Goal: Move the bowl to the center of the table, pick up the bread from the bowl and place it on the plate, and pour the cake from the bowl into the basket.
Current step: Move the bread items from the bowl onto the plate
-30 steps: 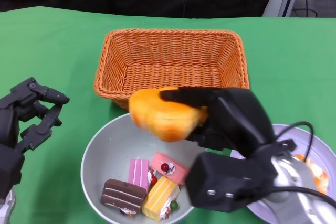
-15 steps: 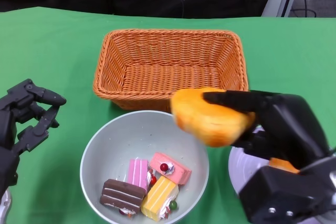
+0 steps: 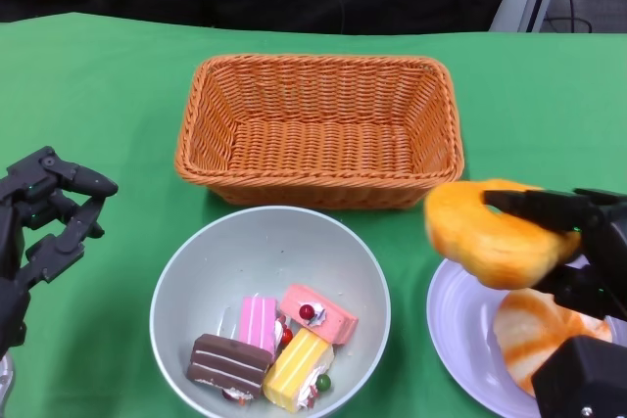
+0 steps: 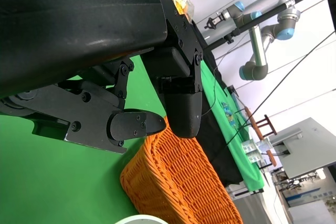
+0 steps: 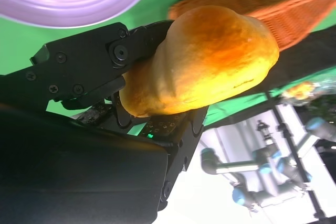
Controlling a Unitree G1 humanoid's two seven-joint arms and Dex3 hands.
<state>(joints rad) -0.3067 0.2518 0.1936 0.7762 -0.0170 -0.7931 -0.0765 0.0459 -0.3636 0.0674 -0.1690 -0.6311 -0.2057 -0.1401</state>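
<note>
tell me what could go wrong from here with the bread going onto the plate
The plate already holds another orange piece of bread, so the bread in the right hand might land on it and roll off. The bread also hangs near the plate's inner edge, so an early release could drop it on the green table.

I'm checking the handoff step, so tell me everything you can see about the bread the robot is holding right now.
The bread is a rounded golden-orange roll, darker orange on its crust and paler yellow toward one end, soft-looking with a shallow dent. The right hand holds it off the table, black fingers across its top and others below. It hangs tilted over the far-left edge of the lilac plate, not touching it, above another orange-and-white piece of bread already lying there. It is clear of the bowl and the basket.
</note>
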